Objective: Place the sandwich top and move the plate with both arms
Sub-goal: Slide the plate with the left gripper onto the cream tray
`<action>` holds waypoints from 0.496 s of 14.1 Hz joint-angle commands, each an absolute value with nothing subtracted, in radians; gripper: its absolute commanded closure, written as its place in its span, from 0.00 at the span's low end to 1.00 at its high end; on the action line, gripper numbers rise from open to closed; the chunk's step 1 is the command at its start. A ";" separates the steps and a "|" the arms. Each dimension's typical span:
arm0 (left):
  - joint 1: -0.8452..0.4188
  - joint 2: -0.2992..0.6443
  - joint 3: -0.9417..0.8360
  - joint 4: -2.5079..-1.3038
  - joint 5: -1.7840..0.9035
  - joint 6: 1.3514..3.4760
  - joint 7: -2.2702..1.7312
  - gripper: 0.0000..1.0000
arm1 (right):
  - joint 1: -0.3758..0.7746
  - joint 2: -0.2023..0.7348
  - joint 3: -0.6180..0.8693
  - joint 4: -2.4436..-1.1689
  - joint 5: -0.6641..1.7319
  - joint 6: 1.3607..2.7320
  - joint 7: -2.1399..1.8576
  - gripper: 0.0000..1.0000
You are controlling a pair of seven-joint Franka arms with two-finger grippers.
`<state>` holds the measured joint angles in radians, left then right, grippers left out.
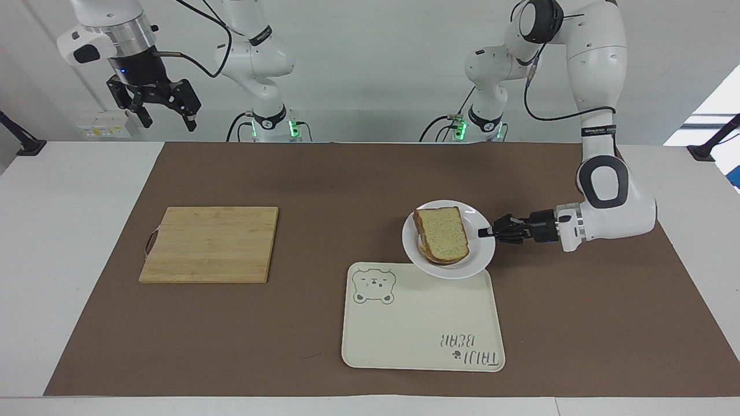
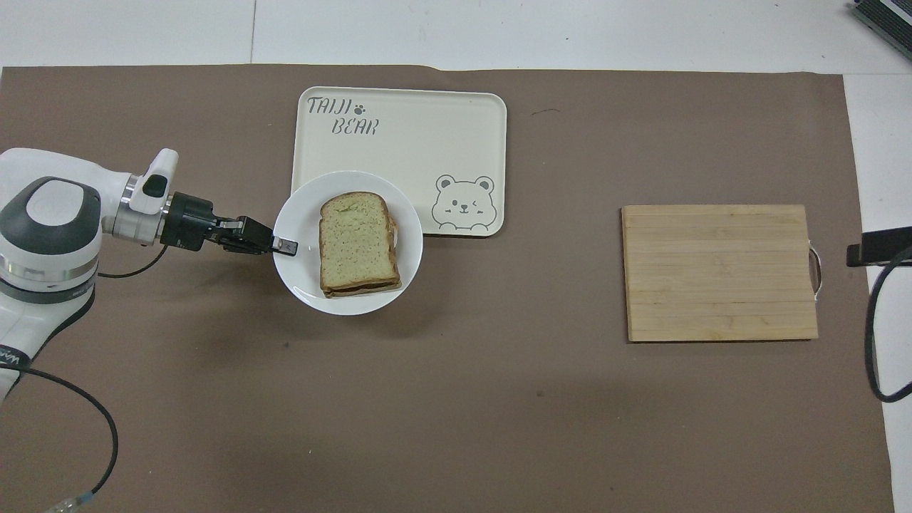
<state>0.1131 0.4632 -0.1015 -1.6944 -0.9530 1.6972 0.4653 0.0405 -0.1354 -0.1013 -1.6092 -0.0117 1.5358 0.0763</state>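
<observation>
Beneath the sandwich top [image 2: 357, 242], lower layers stay mostly hidden. Left hand [image 2: 285, 246] is clamped on the plate [image 2: 299, 274], which overlaps the "TAIJI BEAR" tray [image 2: 413, 149]. Right hand [image 1: 165, 104] hangs raised with fingers apart.

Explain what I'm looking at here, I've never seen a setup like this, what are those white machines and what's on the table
Two white robot arms stand at a table. One picture looks at them from across it; the other looks steeply down from above their end. The left claw is shut on the rim of a white plate carrying a sandwich with its sandwich top in place. The plate overlaps the corner of a cream tray with a bear drawing. A wooden cutting board lies toward the right arm's end. The right claw waits open, raised above that end of the table, holding nothing.
</observation>
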 commanded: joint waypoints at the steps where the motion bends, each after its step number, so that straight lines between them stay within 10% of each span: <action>1: 0.107 0.547 -0.118 -1.563 -0.945 1.710 0.414 1.00 | 0.041 -0.146 -0.101 -1.621 -0.009 1.545 0.057 0.00; 7: 0.075 0.707 -0.163 -1.368 -0.968 1.768 0.385 1.00 | 0.040 -0.111 -0.101 -1.589 -0.020 1.540 0.057 0.00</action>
